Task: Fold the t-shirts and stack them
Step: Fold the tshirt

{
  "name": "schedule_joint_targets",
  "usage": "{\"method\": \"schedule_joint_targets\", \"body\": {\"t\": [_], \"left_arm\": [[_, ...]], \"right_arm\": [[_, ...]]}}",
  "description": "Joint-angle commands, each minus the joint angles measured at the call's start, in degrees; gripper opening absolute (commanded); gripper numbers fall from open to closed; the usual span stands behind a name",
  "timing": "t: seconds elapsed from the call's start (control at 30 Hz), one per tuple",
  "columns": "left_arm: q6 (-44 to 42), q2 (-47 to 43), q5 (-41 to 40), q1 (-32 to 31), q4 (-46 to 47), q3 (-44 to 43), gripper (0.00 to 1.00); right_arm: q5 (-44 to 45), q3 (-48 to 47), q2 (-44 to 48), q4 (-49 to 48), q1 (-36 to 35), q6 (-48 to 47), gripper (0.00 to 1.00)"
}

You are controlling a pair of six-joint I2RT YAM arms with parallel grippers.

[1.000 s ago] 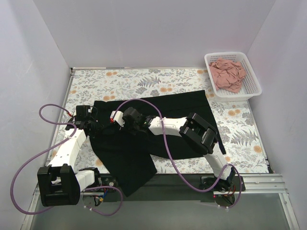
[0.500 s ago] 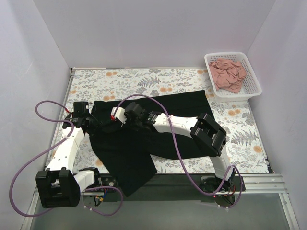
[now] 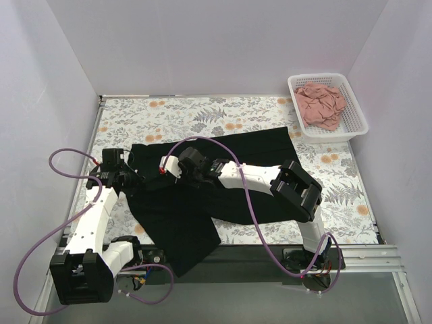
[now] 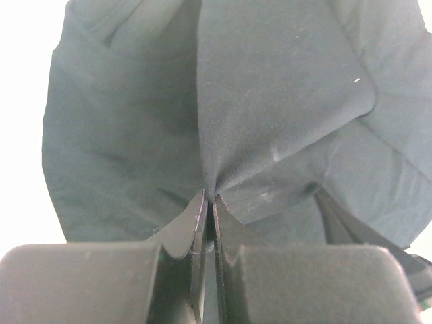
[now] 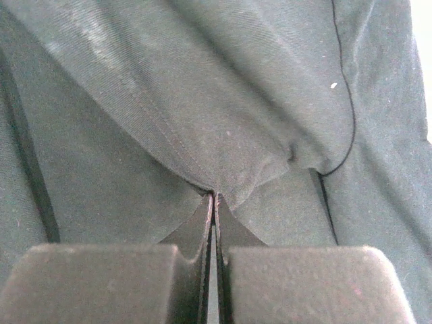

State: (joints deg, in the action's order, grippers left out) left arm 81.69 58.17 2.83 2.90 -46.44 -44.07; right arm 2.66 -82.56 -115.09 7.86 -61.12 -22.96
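Here, matte black t-shirt (image 3: 266, 145) puckered between right fingers (image 5: 101, 283), crumpled pink t-shirt (image 3: 320, 104)

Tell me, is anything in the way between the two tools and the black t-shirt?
Nothing visible. The left tool and the right tool are each shut directly on a pinched fold of the black t-shirt. The pink t-shirt sits apart in the white basket.

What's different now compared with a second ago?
The left gripper rose a little, and the right arm's elbow swung outward to the right while the right gripper barely shifted. Nothing was grabbed or released: both stay pinched on the black t-shirt. The pink t-shirt still sits in the basket.
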Motion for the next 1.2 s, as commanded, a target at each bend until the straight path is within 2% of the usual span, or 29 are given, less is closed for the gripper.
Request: {"method": "schedule_joint_targets", "body": {"t": [0.0,0.43,0.87,1.07,1.13,1.17], "left_arm": [[1.2,-2.0,1.6,0.3,-2.0,1.8,0.0],[2.1,-3.4,2.5,0.3,-3.9,0.0,0.0],[4.0,-4.8,5.9,0.3,-1.6,8.9,0.0],[3.8,-3.8,7.4,0.2,-1.1,9.7,0.0],[3.8,-3.5,8.2,0.2,-0.9,10.0,0.05],[3.8,-3.7,8.3,0.2,-0.9,10.0,0.09]], "right_arm": [[-0.2,1.3,2.7,0.7,0.4,-1.2,0.01],[0.0,3.6,4.1,1.1,1.4,-2.7,0.01],[-1.8,4.9,3.9,3.2,1.8,-4.1,0.01],[-2.3,5.1,3.4,5.0,2.1,-4.6,0.01],[-2.2,4.9,3.1,5.8,2.1,-4.6,0.04],[-2.2,4.7,3.0,6.5,2.2,-4.6,0.11]]}}
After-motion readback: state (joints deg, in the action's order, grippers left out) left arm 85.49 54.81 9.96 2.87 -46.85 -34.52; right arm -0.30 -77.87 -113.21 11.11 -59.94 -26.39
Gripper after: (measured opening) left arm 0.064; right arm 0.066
